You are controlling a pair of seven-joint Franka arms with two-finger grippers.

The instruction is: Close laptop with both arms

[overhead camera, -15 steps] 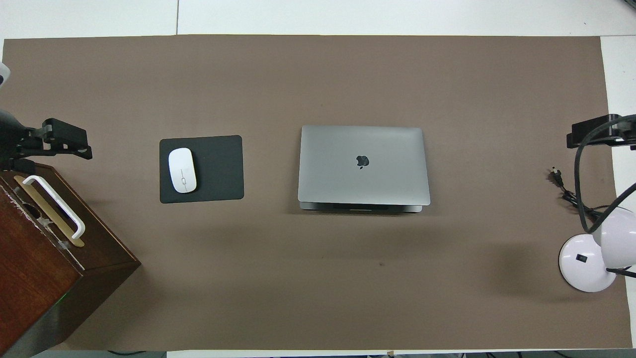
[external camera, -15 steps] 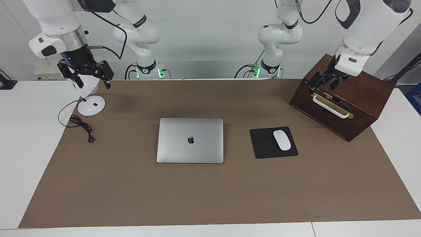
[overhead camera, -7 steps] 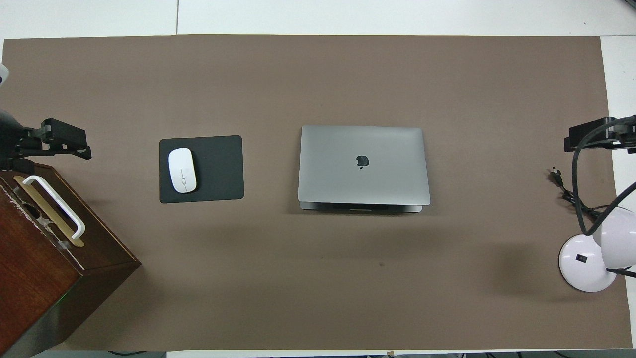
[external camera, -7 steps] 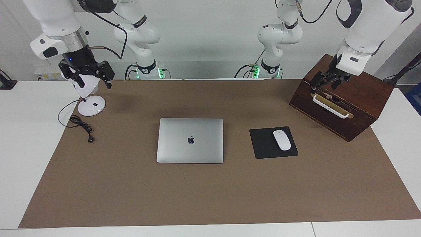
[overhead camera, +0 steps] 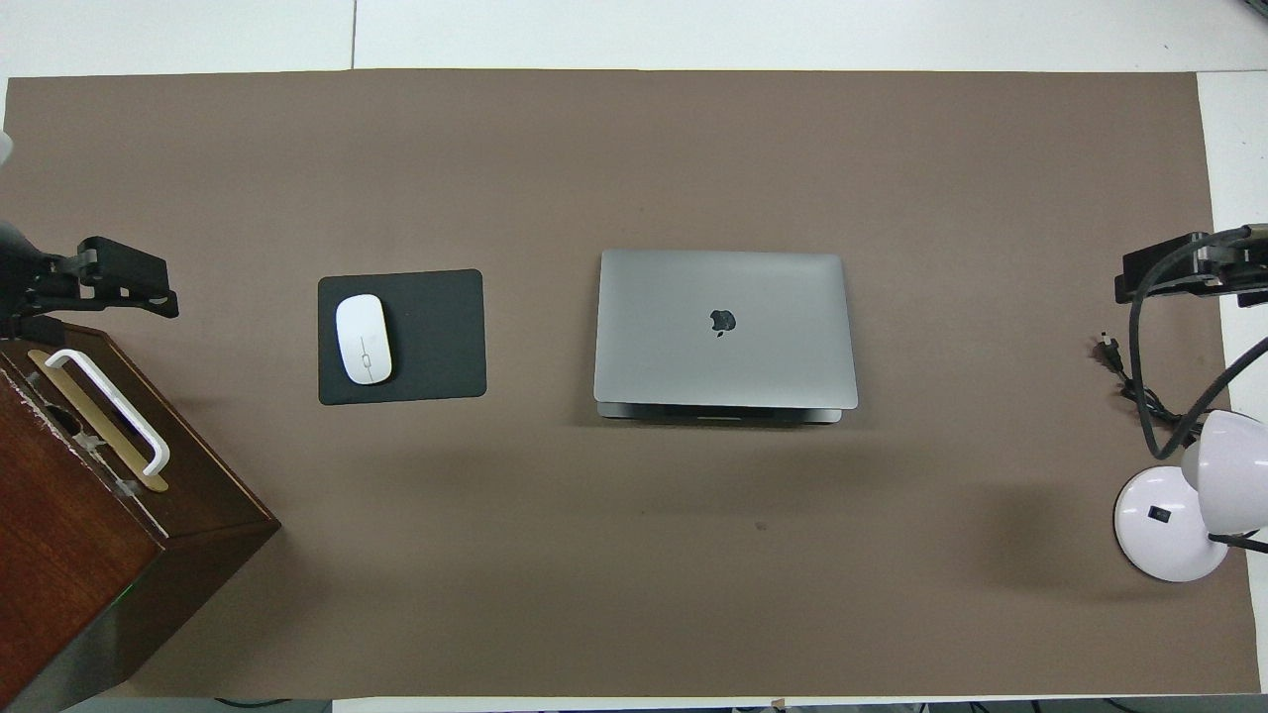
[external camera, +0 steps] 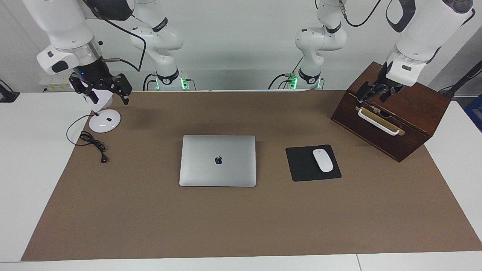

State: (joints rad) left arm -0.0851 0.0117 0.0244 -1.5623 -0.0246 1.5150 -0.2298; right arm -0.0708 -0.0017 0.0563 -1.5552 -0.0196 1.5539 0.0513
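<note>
Brown mat [external camera: 241, 218] across table. Wooden box [external camera: 391, 113] at left arm's end, left gripper [external camera: 372, 94] above it, fingers spread wide. Laptop [external camera: 217, 160] shut flat at mat centre. Right gripper [external camera: 101, 88] spread wide above white lamp [external camera: 104, 119]. Mouse [external camera: 322, 160] on black pad [external camera: 301, 165] beside laptop.

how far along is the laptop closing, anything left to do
Done: the laptop lies with its lid down, logo up, though the overhead view shows a thin gap at the edge nearer the robots. In hand: nothing; the right gripper is up over the lamp and the left gripper over the wooden box, both off the laptop. Left: at most a final press.
</note>
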